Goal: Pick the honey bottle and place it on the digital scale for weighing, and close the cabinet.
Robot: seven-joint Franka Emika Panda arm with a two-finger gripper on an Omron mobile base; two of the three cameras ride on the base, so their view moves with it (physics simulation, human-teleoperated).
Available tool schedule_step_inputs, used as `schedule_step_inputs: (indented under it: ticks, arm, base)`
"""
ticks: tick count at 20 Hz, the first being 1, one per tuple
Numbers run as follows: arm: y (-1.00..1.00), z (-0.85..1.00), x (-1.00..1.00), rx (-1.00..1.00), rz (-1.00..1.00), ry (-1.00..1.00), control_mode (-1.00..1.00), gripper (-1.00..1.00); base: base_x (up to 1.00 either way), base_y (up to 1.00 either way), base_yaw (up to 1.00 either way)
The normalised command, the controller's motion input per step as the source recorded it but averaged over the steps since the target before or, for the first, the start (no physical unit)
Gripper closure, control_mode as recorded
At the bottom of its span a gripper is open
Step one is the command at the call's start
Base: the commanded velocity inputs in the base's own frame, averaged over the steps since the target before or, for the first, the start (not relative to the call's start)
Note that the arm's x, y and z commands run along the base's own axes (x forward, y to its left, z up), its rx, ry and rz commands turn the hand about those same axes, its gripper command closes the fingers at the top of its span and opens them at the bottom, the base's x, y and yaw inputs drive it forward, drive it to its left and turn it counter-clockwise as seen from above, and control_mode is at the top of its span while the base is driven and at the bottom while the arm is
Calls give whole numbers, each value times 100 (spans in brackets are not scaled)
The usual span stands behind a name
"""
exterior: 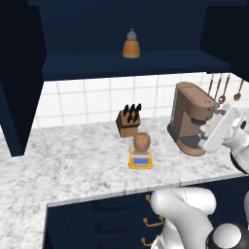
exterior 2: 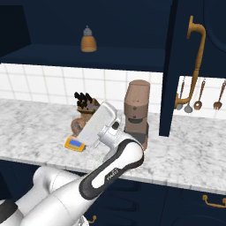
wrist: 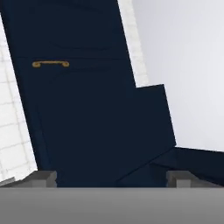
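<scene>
White arm nearest, gripper [wrist: 112, 177] wide apart, holding nothing. Beyond, on the marble counter [exterior: 63, 160], a brown round object [exterior: 142, 141] sits on the digital scale [exterior: 140, 160]. Farthest, the cabinet [exterior 2: 194, 66] stands open; swinging for its door could, I judge, clip the coffee machine [exterior 2: 136, 110] or miss the edge

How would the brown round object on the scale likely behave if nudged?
The brown object is egg-shaped and about as wide as the scale, so it would probably rock or roll off the plate easily. Its smooth rounded sides look slippery for fingers. It looks rigid, not squashy.
</scene>
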Motion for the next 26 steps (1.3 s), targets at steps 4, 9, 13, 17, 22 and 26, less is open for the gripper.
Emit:
schedule_step_inputs:
  ticks: [4,9,13,17,22,26]
  arm:
    - [-85,57,-99,30,-4,-39,-100,-100]
    - [-95,10,-39,31,0,-10,-100,-100]
    - [-96,0,4,20,0,26,-100,-100]
    - [-88,-3,29,10,0,38,-100,-100]
    - [-48,-20,15,4,0,9,-100,-100]
    - [-80,-2,40,9,0,11,-100,-100]
  base:
    - [0,0,0]
    - [0,0,0]
    - [0,0,0]
    - [0,0,0]
    - [0,0,0]
    - [0,0,0]
